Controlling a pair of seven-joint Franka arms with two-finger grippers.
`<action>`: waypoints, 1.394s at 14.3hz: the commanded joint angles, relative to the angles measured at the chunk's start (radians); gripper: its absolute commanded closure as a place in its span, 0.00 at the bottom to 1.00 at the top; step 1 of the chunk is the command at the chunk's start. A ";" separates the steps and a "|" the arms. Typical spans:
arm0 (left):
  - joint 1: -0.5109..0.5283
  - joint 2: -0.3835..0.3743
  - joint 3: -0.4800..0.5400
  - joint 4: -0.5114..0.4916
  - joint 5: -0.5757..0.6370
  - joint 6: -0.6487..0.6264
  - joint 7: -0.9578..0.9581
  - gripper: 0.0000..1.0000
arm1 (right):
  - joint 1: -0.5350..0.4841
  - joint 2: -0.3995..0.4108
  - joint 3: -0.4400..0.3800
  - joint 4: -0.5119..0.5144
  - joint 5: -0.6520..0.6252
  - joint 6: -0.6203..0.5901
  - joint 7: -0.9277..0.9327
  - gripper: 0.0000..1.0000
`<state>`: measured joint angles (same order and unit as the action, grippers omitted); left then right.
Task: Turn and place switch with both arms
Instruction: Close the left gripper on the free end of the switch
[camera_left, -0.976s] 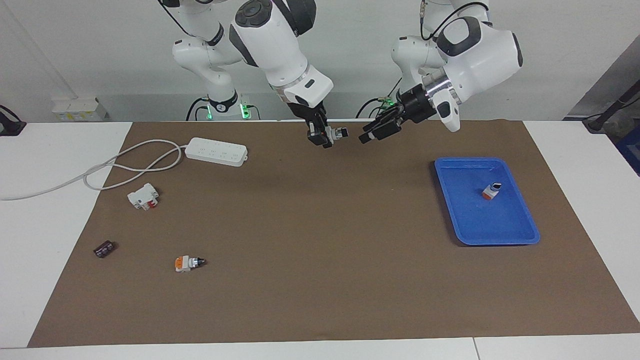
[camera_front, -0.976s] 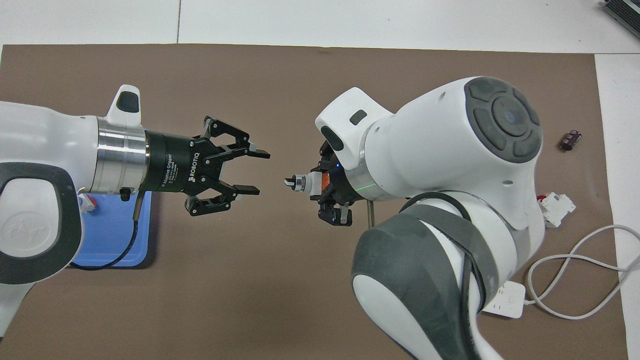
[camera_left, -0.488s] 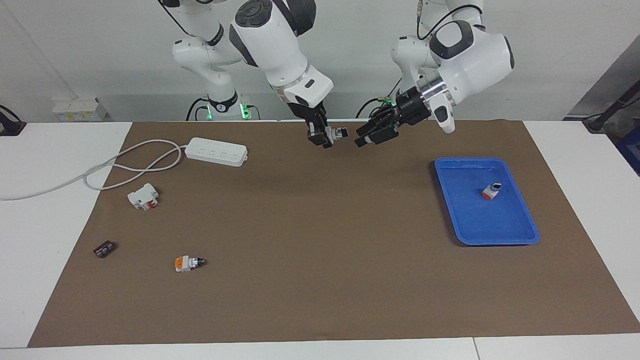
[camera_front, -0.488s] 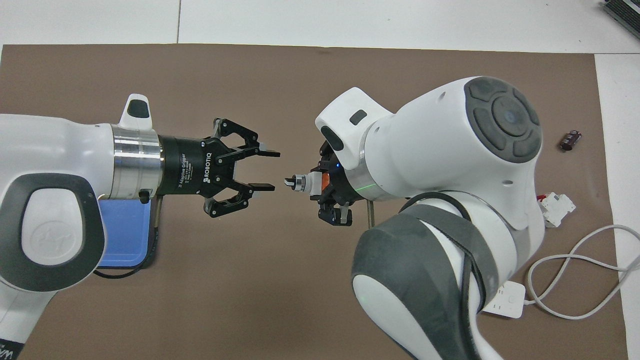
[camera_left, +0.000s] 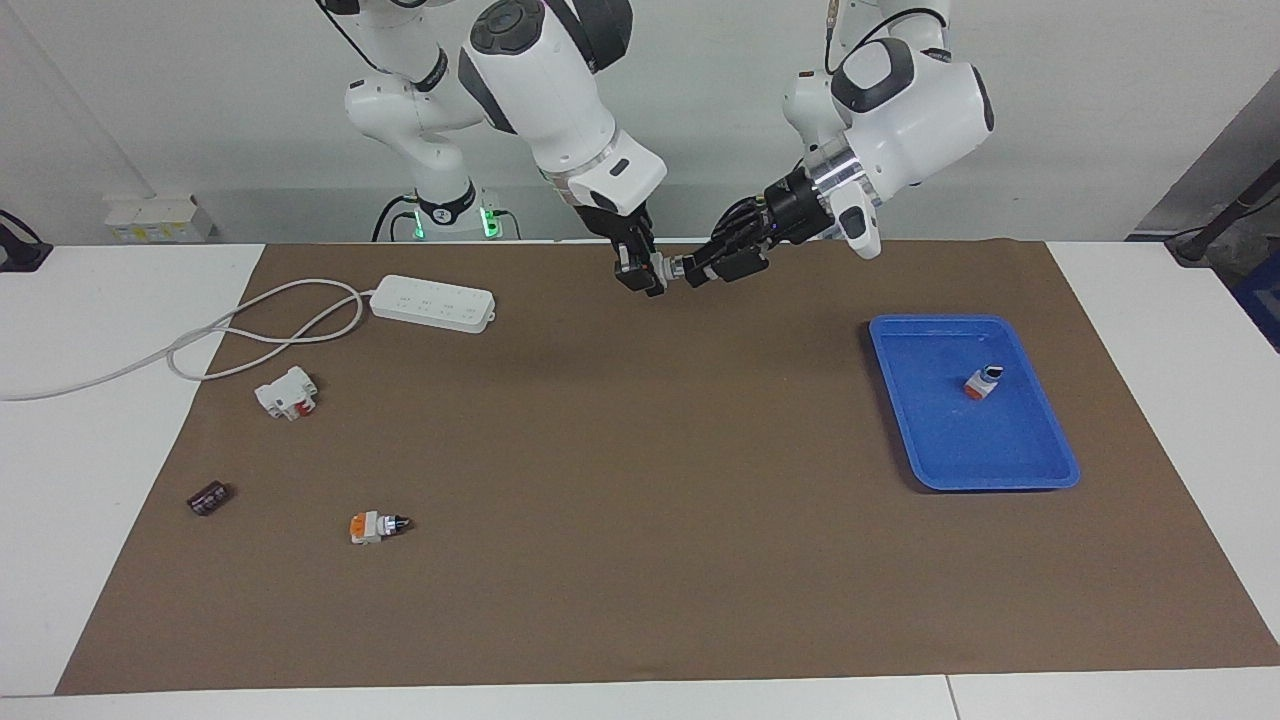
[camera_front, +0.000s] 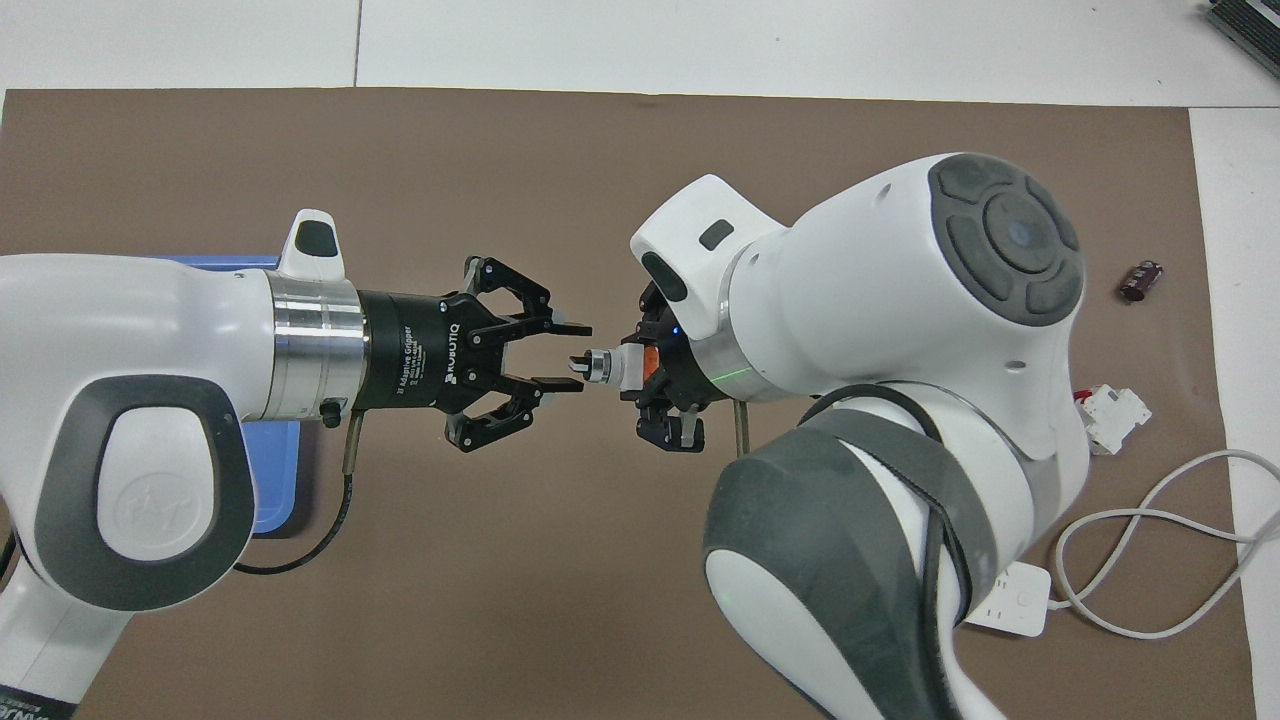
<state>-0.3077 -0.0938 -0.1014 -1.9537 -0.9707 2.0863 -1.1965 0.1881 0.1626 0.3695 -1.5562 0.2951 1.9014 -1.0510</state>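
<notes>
Switch (camera_front: 612, 366), held in the air over the middle of the brown mat (camera_left: 640, 560), its black knob pointing toward the left arm. Right claw (camera_front: 660, 385), pinching the switch by its white body and orange end block. Left claw (camera_front: 574, 355), level with the knob, its fingers (camera_front: 560, 384) spread with one tip on either side of the knob and a small gap to it.

Under the switch, the middle of the mat lies bare. Toward the left arm's end, a blue tray (camera_left: 1040, 470) holds a second switch (camera_left: 983, 381), well inside its rim. Toward the right arm's end lie a white power strip (camera_left: 432, 303), a white-and-red breaker block (camera_left: 287, 393), then a dark chip (camera_left: 208, 497) at the mat's edge and a third switch (camera_left: 378, 526), all well apart. White table (camera_left: 100, 560) borders the mat on each side.
</notes>
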 joint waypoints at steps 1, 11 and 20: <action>-0.017 -0.034 0.012 -0.039 -0.023 0.018 -0.009 0.60 | -0.016 -0.009 0.008 -0.008 0.030 0.008 0.002 1.00; -0.036 -0.034 0.012 -0.037 -0.023 0.026 0.011 0.77 | -0.016 -0.009 0.008 -0.008 0.030 0.010 0.002 1.00; -0.056 -0.034 0.012 -0.039 -0.022 0.031 0.052 0.87 | -0.016 -0.009 0.008 -0.007 0.030 0.010 0.002 1.00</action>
<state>-0.3318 -0.1065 -0.0978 -1.9570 -0.9752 2.1012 -1.1700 0.1785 0.1632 0.3675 -1.5609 0.2949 1.8967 -1.0510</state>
